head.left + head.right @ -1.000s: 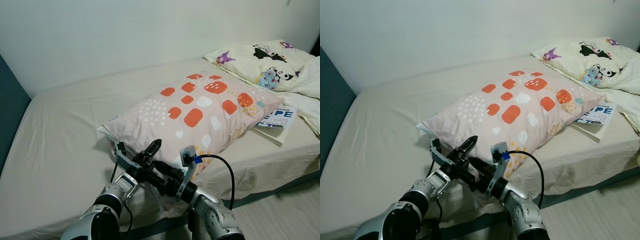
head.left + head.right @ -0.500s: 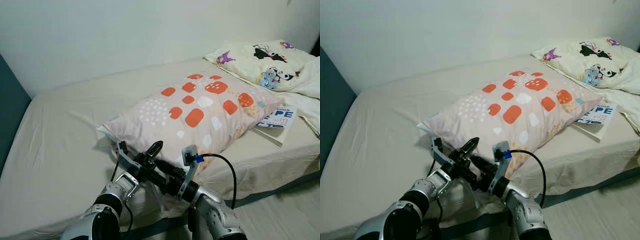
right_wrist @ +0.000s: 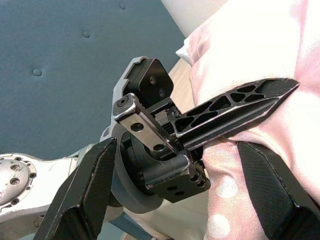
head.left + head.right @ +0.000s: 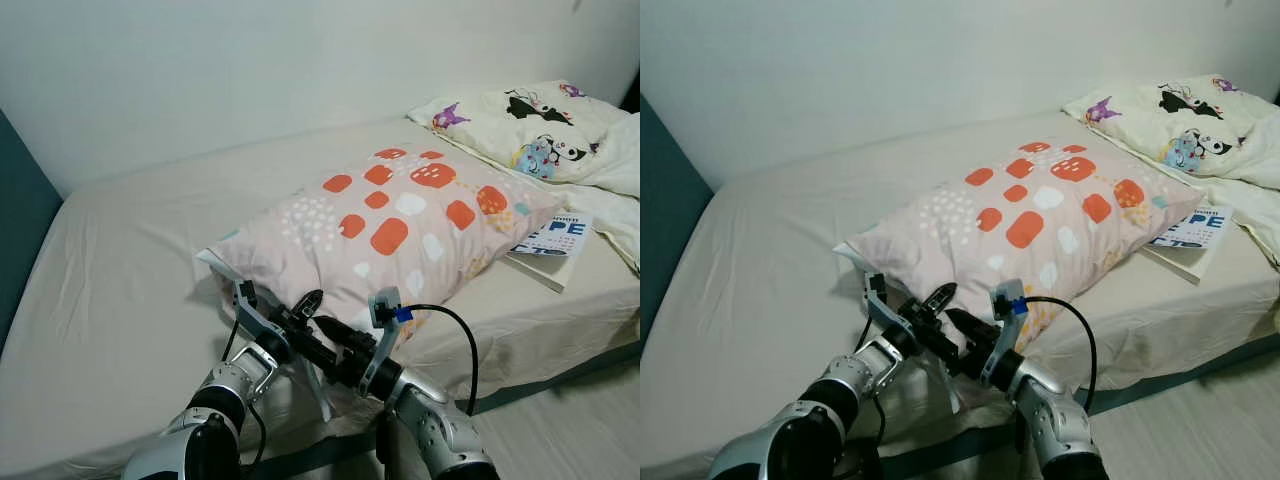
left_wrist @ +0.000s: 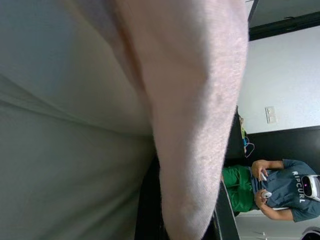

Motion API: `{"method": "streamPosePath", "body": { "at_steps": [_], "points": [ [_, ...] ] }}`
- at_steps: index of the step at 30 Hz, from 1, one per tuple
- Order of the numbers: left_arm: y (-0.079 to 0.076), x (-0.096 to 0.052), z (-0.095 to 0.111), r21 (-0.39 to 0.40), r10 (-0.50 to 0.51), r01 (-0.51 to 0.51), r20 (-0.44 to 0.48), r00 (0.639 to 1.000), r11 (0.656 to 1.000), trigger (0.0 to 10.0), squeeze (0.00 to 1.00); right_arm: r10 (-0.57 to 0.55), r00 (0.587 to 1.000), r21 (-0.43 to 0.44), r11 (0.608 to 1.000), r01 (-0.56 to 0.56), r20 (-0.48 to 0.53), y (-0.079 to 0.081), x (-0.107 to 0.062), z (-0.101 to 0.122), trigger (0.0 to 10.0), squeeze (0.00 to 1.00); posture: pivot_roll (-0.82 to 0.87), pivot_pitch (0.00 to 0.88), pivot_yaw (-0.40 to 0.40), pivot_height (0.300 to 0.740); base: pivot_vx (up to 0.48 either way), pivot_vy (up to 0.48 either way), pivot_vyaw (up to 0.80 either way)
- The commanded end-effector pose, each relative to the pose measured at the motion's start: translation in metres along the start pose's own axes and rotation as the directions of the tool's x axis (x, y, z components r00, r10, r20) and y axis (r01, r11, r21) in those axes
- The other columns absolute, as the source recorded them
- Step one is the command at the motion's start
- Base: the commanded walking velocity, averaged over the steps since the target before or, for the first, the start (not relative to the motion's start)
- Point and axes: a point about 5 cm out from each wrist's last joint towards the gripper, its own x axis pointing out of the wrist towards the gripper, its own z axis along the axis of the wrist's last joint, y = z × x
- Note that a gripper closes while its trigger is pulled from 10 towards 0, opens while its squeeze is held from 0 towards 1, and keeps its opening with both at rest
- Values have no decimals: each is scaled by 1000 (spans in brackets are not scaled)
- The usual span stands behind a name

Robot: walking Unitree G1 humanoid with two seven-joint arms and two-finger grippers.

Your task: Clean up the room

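At the bed's (image 4: pixel 110 300) near edge, the left gripper (image 4: pixel 930 308) is clamped on the near edge of the pillow (image 4: pixel 400 215), while the right gripper (image 4: pixel 962 328), fingers apart, straddles the same edge. It should pinch deep before lifting. A book (image 4: pixel 548 245) lies far right.

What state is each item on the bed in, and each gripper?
Spotted pillow: lying flat, near edge gripped.
Cartoon pillow: lying at the far end.
Book: closed, partly under spotted pillow.
Left gripper: shut on pillow edge.
Right gripper: open, at pillow edge.
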Motion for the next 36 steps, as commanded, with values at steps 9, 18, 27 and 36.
{"method": "streamPosePath", "body": {
  "at_steps": [9,18,27,36],
  "points": [
    [-35,33,-36,-85,-103,100,-35,994,991,0,0,-38,999,2,999,38,-21,-4,1,-6,10000,0,-214,52,55,550,0,0,0],
    [-38,39,-1,8,19,-20,88,996,1000,0,0,-48,999,6,999,48,-25,-3,2,-9,10000,0,-206,60,52,550,0,0,0],
    [-109,75,46,185,-103,75,145,984,980,5333,0,-49,999,-10,999,49,-21,-2,3,-9,10000,0,-223,75,63,550,0,0,0],
    [-106,71,69,353,6,-71,182,983,933,10000,0,-64,998,-9,998,64,-5,-1,1,-9,10000,0,-243,84,73,550,0,0,0]
  ]
}}
